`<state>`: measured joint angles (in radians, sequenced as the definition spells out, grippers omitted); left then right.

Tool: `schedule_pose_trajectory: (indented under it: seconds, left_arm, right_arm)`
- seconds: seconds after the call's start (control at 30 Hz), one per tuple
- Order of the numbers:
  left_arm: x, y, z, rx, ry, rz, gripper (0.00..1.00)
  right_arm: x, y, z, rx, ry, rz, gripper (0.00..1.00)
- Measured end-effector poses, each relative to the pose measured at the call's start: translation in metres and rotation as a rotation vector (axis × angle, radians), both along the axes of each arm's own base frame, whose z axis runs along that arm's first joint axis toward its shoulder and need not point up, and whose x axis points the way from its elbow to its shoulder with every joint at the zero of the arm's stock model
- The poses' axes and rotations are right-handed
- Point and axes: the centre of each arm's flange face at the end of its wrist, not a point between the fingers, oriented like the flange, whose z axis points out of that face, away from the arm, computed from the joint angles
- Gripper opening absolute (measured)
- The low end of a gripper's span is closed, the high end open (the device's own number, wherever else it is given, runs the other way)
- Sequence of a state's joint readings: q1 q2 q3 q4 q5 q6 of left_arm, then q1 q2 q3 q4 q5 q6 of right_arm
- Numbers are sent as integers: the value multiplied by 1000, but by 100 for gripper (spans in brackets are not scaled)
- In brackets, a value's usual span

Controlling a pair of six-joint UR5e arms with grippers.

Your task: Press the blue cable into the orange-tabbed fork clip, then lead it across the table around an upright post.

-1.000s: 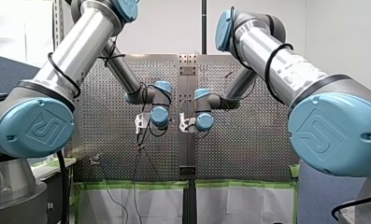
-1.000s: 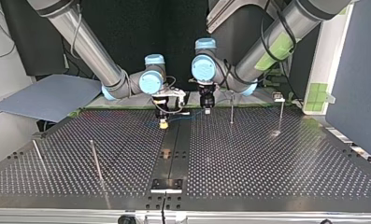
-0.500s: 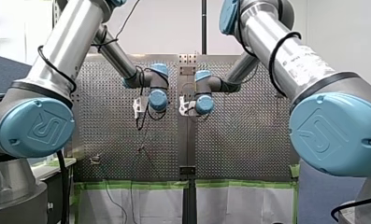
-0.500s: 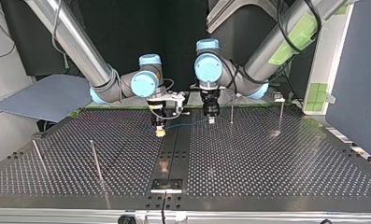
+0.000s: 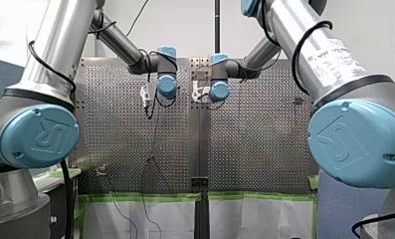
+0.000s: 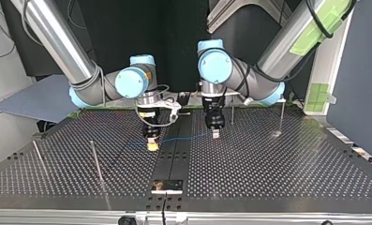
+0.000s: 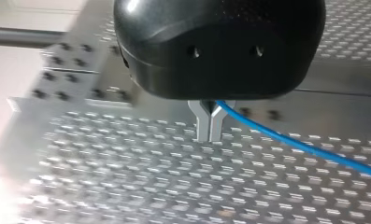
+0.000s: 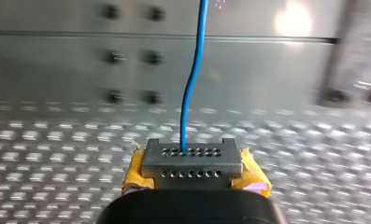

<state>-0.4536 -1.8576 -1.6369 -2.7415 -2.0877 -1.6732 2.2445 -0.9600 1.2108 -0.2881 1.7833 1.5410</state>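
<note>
Fingers [image 7: 203,127] pinched together on blue cable [image 8: 183,130], left gripper [image 7: 210,134]; right gripper's apart, holding a grey block the cable runs into (strung between them).

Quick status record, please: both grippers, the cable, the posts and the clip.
left gripper: jaws shut on the blue cable
right gripper: yellow pads, jaws apart, holding a grey block the blue cable runs into
cable run: from one gripper to the other, across the middle of the table
upright posts: two at the top view's left, two at its right
orange-tabbed clip: cannot be made out
</note>
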Motion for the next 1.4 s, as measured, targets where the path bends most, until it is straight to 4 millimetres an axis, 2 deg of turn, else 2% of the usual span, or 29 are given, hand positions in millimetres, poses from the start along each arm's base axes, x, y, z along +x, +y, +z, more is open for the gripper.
schedule_pose_trajectory:
  seconds: [0.23, 0.43, 0.7, 1.1, 1.4]
  left_arm:
    - [-5, 2, 54, -31, -70, -5, 0]
    - [-11, 1, 91, -47, -110, -20, 0]
    - [-11, -11, 120, -40, -120, -72, 0]
    - [1, -41, 118, 21, -56, -138, 0]
    - [7, -72, 103, 42, 12, -179, 0]
  right_arm:
    - [-7, 8, 56, -51, -41, 11, 0]
    - [-13, 17, 101, -87, -69, 13, 0]
    - [-35, 22, 147, -114, -110, -14, 0]
    - [-92, 20, 215, -167, -156, -103, 0]
    - [-136, 14, 250, -198, -175, -165, 0]
